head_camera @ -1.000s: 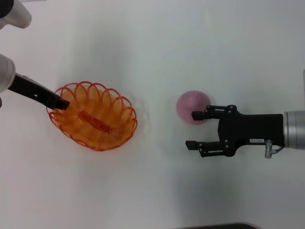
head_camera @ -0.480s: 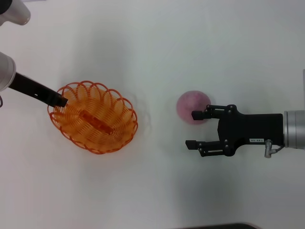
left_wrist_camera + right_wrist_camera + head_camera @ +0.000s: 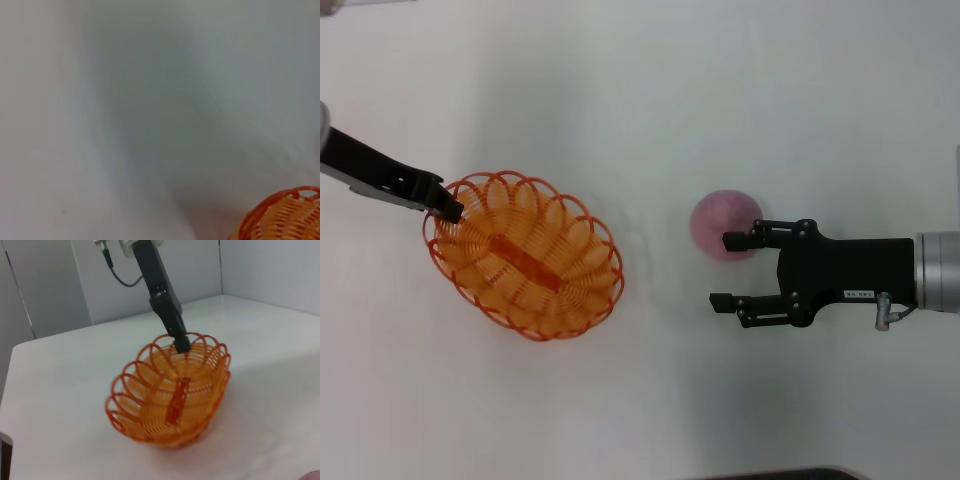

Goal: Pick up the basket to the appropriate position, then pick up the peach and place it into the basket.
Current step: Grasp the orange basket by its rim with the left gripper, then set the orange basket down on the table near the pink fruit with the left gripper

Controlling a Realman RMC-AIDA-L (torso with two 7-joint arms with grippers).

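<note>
The orange wire basket (image 3: 525,258) sits left of centre in the head view, tilted, and its rim is pinched by my left gripper (image 3: 448,207), which is shut on it at the far-left edge. In the right wrist view the same grip shows, with the left gripper (image 3: 181,344) clamped on the basket (image 3: 170,395) at its far rim. A corner of the basket (image 3: 285,215) shows in the left wrist view. The pink-purple peach (image 3: 723,222) rests on the table to the right. My right gripper (image 3: 720,272) is open just in front of the peach, with one finger overlapping its near side.
The white table (image 3: 640,100) stretches all around. A dark edge (image 3: 770,474) runs along the table's near side. Grey wall panels (image 3: 50,285) stand behind the table in the right wrist view.
The left arm has swung, and the basket has turned and shifted a little toward the right and nearer, looking larger. The right gripper and the peach have not moved.
</note>
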